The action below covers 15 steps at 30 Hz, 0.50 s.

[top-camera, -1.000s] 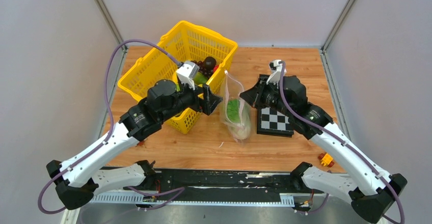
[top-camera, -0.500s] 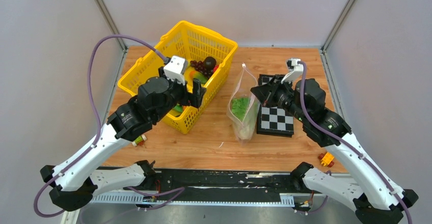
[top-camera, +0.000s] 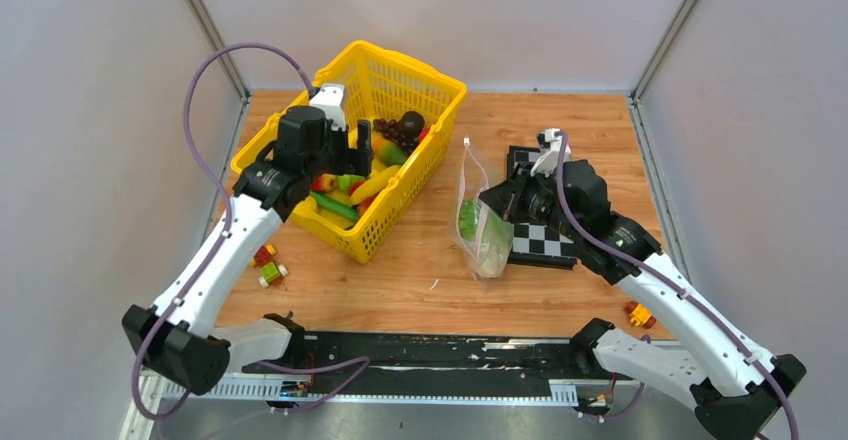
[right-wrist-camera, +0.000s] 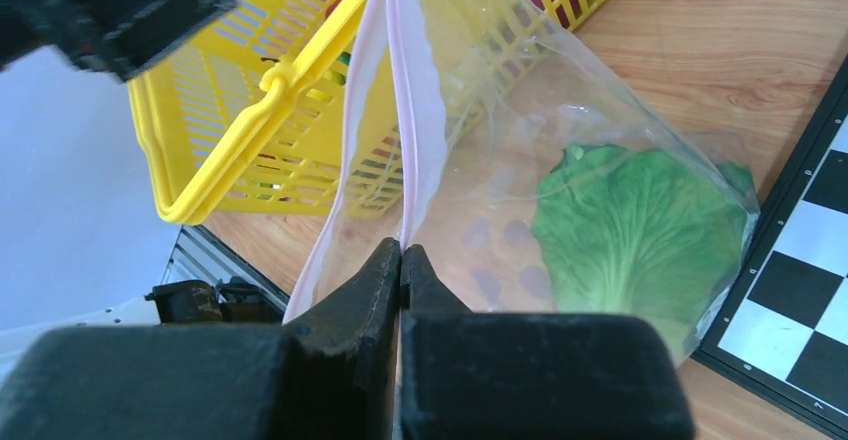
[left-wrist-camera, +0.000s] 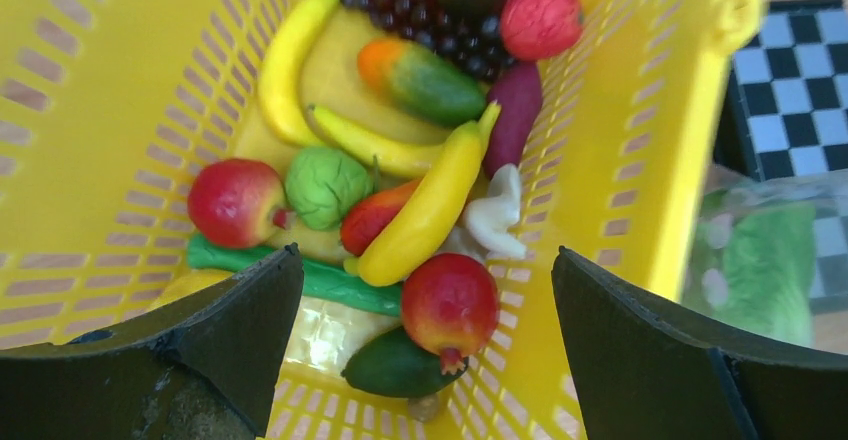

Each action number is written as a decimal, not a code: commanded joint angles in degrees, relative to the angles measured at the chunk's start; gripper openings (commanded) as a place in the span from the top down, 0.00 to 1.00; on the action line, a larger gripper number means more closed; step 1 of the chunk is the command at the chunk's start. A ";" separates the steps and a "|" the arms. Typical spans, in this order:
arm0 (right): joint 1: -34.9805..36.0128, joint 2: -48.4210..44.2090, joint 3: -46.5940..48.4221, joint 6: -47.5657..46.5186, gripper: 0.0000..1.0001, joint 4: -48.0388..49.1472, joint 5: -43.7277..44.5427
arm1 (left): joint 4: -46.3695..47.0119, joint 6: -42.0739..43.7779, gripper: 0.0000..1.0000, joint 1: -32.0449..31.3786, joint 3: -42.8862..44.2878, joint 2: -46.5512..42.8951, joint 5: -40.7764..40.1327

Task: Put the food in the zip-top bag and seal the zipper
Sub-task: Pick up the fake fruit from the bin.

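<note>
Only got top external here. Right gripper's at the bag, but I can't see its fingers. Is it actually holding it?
Observer: Yes. The right wrist view shows the right gripper shut on the zipper of the zip-top bag, seemingly on one pink lip only.
Operator: Mouth open?
Observer: Partly. The other lip runs apart from it and passes to the left of the fingers.
Operator: Left gripper got anything?
Observer: No. The left wrist view shows the left gripper open and empty over the basket, with a yellow banana and a red fruit below the gap.
</note>
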 commanded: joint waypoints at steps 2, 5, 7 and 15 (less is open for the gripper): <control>0.10 -1.90 0.22 1.30 1.00 4.04 -1.14 | 4.34 -1.44 0.00 5.19 -4.79 6.92 14.02; 0.12 -2.46 0.06 1.36 1.00 3.89 -1.10 | 5.12 -1.87 0.00 5.39 -6.88 10.24 16.50; 0.09 -2.78 0.11 1.51 1.00 3.75 -1.14 | 7.03 -2.43 0.00 5.39 -9.03 11.02 17.60; 0.07 -4.25 0.70 2.12 1.00 4.41 -2.71 | 7.86 -2.69 0.01 5.39 -13.68 14.19 18.60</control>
